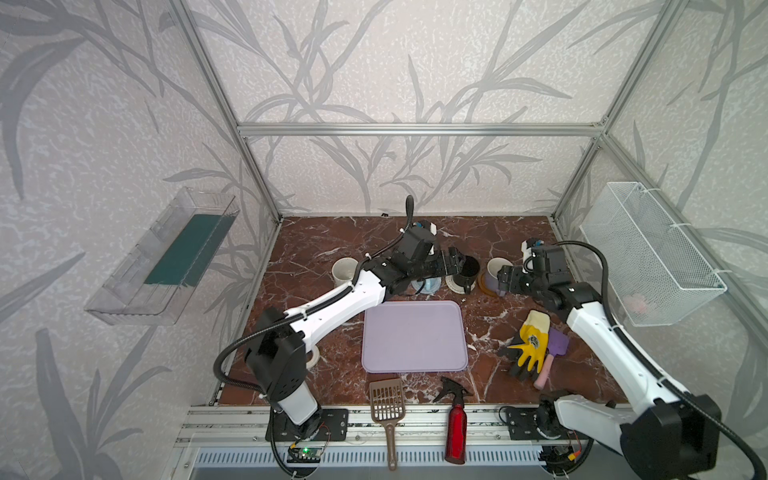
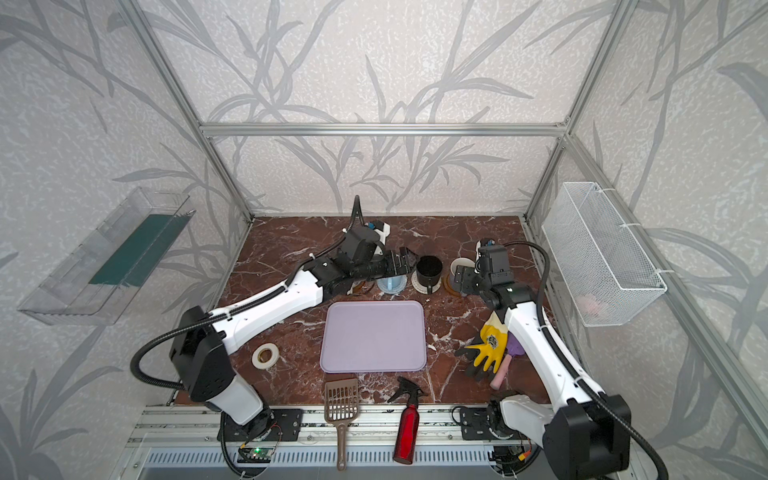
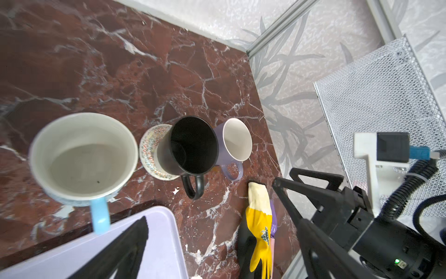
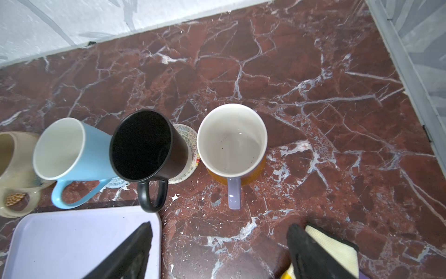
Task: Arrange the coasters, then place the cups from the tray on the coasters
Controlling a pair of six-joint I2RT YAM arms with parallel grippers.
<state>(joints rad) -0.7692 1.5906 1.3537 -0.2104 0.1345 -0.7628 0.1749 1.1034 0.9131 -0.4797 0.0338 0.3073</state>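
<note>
- While your right hand (image 4: 220, 227) hangs just on the 6 o'clock side of the lavender handled mug with the white inside (image 4: 233, 140), its fingers stand wide apart and grip nothing.
- That lavender mug sits upright on a smooth amber-brown round coaster (image 4: 252, 176), its handle pointing at your hand.
- Your left hand (image 2: 409, 258) is also spread wide and holds nothing. It hovers above the row, just on the 9 o'clock side of the black handled mug (image 4: 144, 145).
- You have the black mug on the cream coiled-rope round coaster (image 3: 149, 149), and the light-blue mug with the white inside (image 4: 70, 152) on the light-blue coiled-rope coaster (image 4: 117, 182).
- Just at 9 o'clock of the light-blue mug stands the beige-yellow mug (image 4: 12, 157), with the golden woven rattan coaster (image 4: 14, 199) showing through its handle.
- At 11 o'clock of the flat lavender plastic tray (image 1: 413, 336), the white mug (image 1: 344, 270) stands upright on the red marble counter (image 1: 316, 249). You cannot tell what lies under it.
- All five mugs stand off the tray, in a row along its 12 o'clock side.
</note>
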